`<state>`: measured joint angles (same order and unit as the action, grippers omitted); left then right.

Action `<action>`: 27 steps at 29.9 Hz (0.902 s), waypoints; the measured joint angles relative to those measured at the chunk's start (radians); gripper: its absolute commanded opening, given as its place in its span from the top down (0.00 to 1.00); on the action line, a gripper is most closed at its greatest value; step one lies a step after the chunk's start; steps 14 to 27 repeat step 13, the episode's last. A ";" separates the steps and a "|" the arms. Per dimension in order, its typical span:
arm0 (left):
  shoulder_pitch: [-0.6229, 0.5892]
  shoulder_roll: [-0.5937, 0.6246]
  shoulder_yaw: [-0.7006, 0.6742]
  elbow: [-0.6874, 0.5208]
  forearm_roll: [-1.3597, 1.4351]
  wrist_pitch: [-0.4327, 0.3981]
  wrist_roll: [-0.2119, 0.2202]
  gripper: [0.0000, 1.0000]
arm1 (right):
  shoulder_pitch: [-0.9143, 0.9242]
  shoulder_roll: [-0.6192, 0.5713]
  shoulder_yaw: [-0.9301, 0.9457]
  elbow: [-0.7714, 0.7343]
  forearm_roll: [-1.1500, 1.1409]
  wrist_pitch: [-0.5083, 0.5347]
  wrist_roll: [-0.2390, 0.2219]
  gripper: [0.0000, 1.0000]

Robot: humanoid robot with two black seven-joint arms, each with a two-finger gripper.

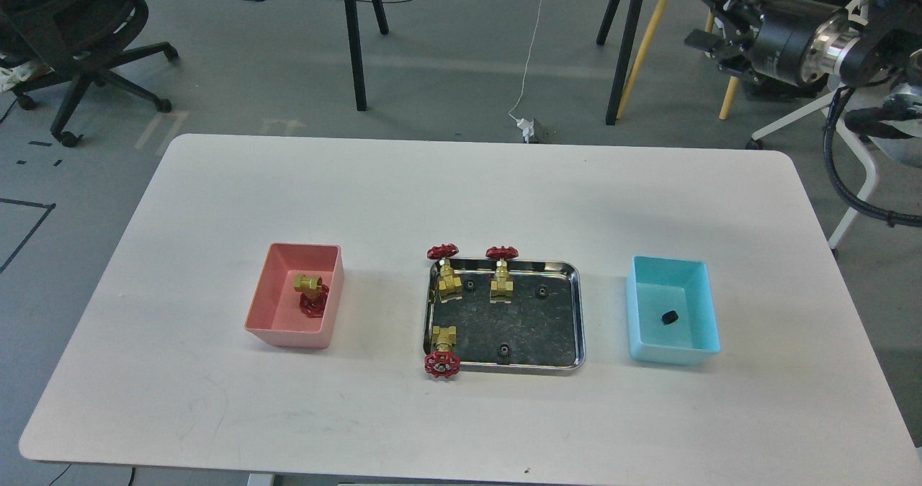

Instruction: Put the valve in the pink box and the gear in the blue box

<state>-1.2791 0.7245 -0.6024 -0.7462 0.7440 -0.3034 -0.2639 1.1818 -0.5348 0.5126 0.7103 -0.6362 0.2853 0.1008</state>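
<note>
The pink box (287,333) stands left of centre on the white table, with one valve (310,293) lying in it. The blue box (674,352) stands flat at the right and holds one black gear (670,318). Three more valves (447,273) (502,274) (441,352) and three gears (470,284) (541,292) (505,349) are in the steel tray (578,313) between the boxes. My right gripper (704,9) is raised high at the top right, far above and behind the blue box; its fingers are dark and spread wide open. The left arm is out of view.
The white table (461,198) is bare apart from the tray and the two boxes. Beyond its far edge are tripod legs (354,39), an office chair (79,47) at the left, a white chair (857,97) at the right, and cables on the floor.
</note>
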 measured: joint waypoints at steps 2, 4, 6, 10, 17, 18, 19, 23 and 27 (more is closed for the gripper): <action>0.000 -0.024 0.000 0.001 0.000 -0.004 0.040 0.02 | 0.011 0.036 0.014 -0.041 0.047 -0.116 -0.019 0.05; 0.002 -0.046 0.000 0.001 0.000 -0.008 0.099 0.02 | 0.019 0.070 0.020 -0.072 0.103 -0.232 -0.035 0.05; 0.008 -0.074 0.000 0.001 0.000 -0.010 0.176 0.02 | 0.022 0.102 0.021 -0.098 0.149 -0.326 -0.042 0.05; 0.019 -0.133 0.000 0.009 -0.024 -0.018 0.245 0.02 | 0.025 0.162 0.023 -0.159 0.198 -0.433 -0.045 0.02; 0.039 -0.180 0.000 0.024 -0.051 -0.021 0.256 0.01 | 0.019 0.192 0.022 -0.184 0.206 -0.447 -0.042 0.01; 0.039 -0.180 0.000 0.024 -0.051 -0.021 0.256 0.01 | 0.019 0.192 0.022 -0.184 0.206 -0.447 -0.042 0.01; 0.039 -0.180 0.000 0.024 -0.051 -0.021 0.256 0.01 | 0.019 0.192 0.022 -0.184 0.206 -0.447 -0.042 0.01; 0.039 -0.180 0.000 0.024 -0.051 -0.021 0.256 0.01 | 0.019 0.192 0.022 -0.184 0.206 -0.447 -0.042 0.01; 0.039 -0.180 0.000 0.024 -0.051 -0.021 0.256 0.01 | 0.019 0.192 0.022 -0.184 0.206 -0.447 -0.042 0.01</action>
